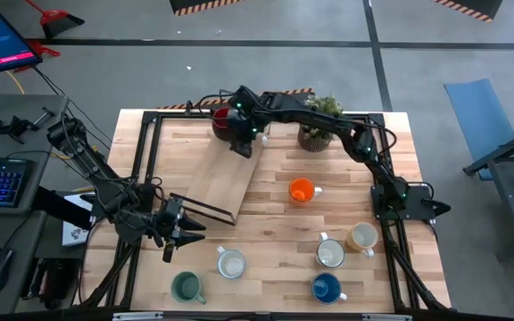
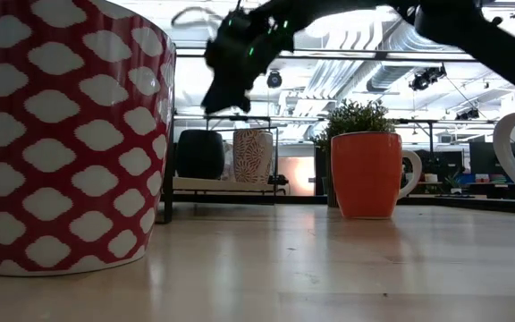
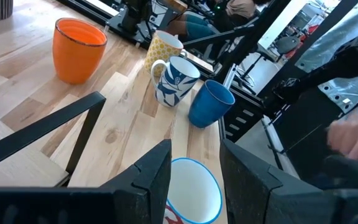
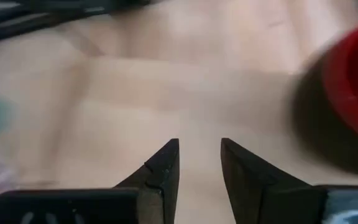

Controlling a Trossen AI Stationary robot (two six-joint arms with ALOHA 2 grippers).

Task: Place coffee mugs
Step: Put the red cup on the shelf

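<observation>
Even, bright overhead light covers the table (image 1: 266,223) in the high view, with only soft, short shadows beside the mugs. At table height the ceiling lights (image 2: 365,40) blow out the upper middle of the frame, leaving the arm above as a dark silhouette. The right wrist view is smeared throughout; the red mug (image 4: 353,81) at its right edge is a blur.

Six mugs stand upright on the worktop and two on a raised wooden board. A dark red mug (image 1: 226,122) is at the far edge, an orange mug (image 1: 302,190) mid-worktop. Near the front: teal-green mug (image 1: 186,286), white mug (image 1: 231,264), cream mug (image 1: 330,253), tan mug (image 1: 361,237), blue mug (image 1: 326,288).
</observation>
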